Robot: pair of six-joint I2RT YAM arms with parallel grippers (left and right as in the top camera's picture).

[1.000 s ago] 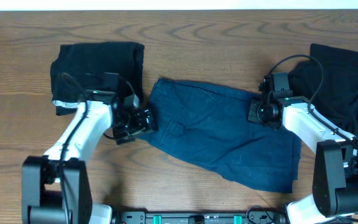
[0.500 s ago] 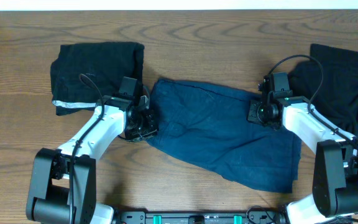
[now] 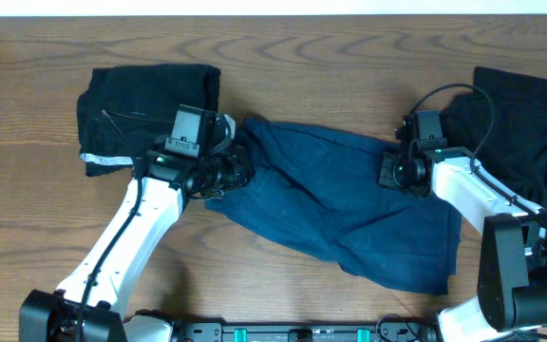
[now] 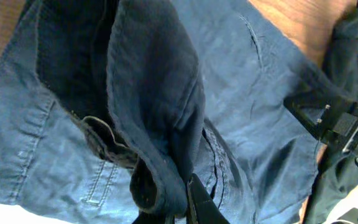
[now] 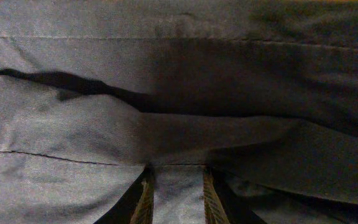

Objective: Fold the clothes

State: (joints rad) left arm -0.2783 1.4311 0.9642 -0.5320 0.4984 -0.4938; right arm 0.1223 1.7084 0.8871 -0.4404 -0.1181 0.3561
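Centrally, the shorts sprawl across the worktop. At their 9 o'clock edge the left gripper is clenched on a raised fold. At 2 o'clock the right gripper rests on the hem, with its fingers partly open.

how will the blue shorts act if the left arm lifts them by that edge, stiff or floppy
Probably floppy: the blue shorts curl and droop where the left fingers pinch them. Likely light, thin cloth creasing easily. The rest may drag across the wooden table.
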